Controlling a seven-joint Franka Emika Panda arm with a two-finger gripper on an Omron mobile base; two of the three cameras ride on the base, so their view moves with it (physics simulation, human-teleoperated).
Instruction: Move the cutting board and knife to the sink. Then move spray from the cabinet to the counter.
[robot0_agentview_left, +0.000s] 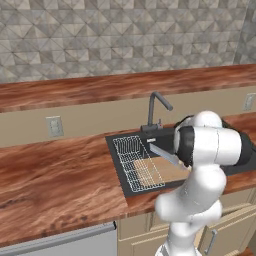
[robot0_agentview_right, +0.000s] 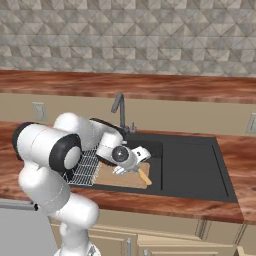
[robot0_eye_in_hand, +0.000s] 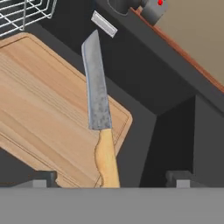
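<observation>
- While the arm leans low over the sink, the gripper stands with its two fingers spread wide, and nothing is clamped between them.
- In the hand view, one dark fingertip rises at the lower left and the other at the lower right, well apart from each other.
- The knife lies in the gap between the fingers, its yellow-orange handle nearest to them and its grey-blue blade pointing away from them.
- Neither finger touches the handle; there is free space on both sides of it.
- The cutting board lies flat in the sink, under the knife and mostly on the side of the left-hand fingertip; the blade crosses the board's long far edge at an angle and reaches out over the dark basin.
- Beyond the knife tip, far from the fingers, a wire rack shows at the upper corner, and the base of the faucet stands on the sink rim.
- From the right base view, the gripper hangs just above the board, with the knife handle beside it.
- From the left base view, the board rests in the basin next to the wire rack, and the counter spreads around the sink.
</observation>
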